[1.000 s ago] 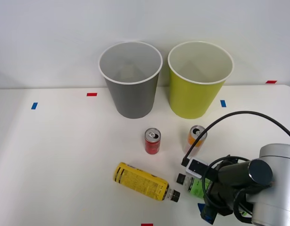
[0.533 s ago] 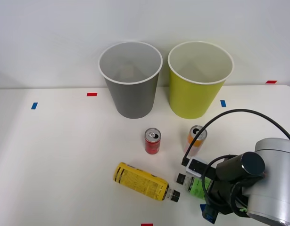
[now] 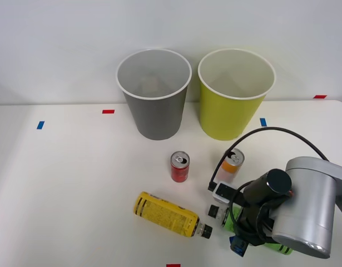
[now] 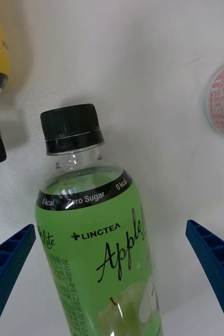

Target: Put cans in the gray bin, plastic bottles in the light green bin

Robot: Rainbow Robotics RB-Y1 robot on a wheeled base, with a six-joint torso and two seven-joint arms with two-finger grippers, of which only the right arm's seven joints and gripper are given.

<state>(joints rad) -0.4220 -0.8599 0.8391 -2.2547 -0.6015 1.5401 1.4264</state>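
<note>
White table against a pale wall. At upper center of the front view stand the gray bin (image 3: 154, 94) and, to its right, the light green bin (image 3: 235, 94), both apparently holding nothing yet. Over the last second the right arm has shifted only slightly at the lower right, now covering most of the green-label bottle (image 4: 98, 247). The right gripper (image 4: 112, 273) hangs over that lying bottle, blue fingers (image 4: 9, 262) spread on either side of its body and not touching. That suggests a first grasp is about to begin. The yellow-label bottle (image 3: 168, 214) lies at lower center. The red can (image 3: 179, 166) and orange can (image 3: 232, 163) stand at center, unmoved.
</note>
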